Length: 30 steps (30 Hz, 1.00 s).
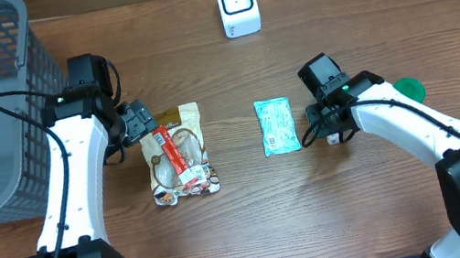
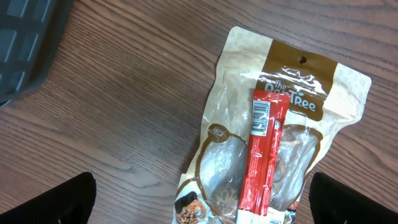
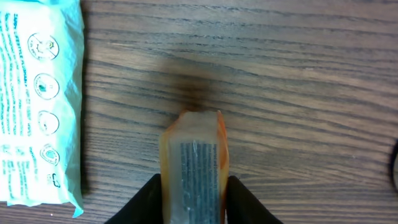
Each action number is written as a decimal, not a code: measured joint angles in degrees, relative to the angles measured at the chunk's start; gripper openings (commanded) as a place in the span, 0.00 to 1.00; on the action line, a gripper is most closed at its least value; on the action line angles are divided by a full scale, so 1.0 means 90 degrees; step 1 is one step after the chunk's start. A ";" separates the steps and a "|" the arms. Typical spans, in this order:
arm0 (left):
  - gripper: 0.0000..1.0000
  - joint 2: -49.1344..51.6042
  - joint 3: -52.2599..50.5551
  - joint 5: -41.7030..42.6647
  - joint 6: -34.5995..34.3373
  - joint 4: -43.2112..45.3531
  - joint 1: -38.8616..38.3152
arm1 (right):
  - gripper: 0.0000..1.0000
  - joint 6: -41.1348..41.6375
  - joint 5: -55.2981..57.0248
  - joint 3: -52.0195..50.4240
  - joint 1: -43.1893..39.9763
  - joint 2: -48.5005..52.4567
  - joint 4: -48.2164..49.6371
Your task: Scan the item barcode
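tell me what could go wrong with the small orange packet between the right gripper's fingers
The small orange translucent packet sits between the right gripper's fingers by its narrow sides; it might slip or twist on lifting. Its barcode faces the wrist camera, so it may need turning toward the white scanner.

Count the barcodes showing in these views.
2. One on the red stick pack atop the beige treat bag; one on the orange packet in the right hand. The teal pack may hide another underneath.
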 measured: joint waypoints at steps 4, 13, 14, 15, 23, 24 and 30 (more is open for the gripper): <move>1.00 0.0000 0.0002 0.0000 0.0000 0.0000 0.0000 | 0.32 0.0007 0.0005 0.0000 0.0000 0.0000 0.0002; 1.00 0.0000 0.0000 0.0000 -0.0002 0.0000 0.0000 | 0.35 0.0002 0.0022 0.0000 0.0000 0.0000 -0.0012; 1.00 0.0000 0.0000 0.0000 -0.0002 0.0000 0.0000 | 0.36 0.0005 0.0022 0.0000 0.0000 0.0000 -0.0034; 1.00 0.0000 0.0002 0.0000 -0.0002 0.0000 0.0000 | 0.37 0.0007 0.0022 0.0000 0.0000 0.0000 -0.0051; 1.00 0.0000 0.0002 0.0000 -0.0002 0.0000 0.0000 | 0.37 0.0007 0.0027 -0.0002 0.0000 0.0000 -0.0134; 1.00 0.0000 0.0000 0.0000 0.0000 0.0000 0.0000 | 0.37 0.0002 0.0027 -0.0002 0.0000 0.0000 -0.0138; 1.00 0.0000 0.0002 0.0000 0.0000 0.0000 0.0000 | 0.37 0.0005 0.0041 -0.0002 0.0000 0.0000 -0.0151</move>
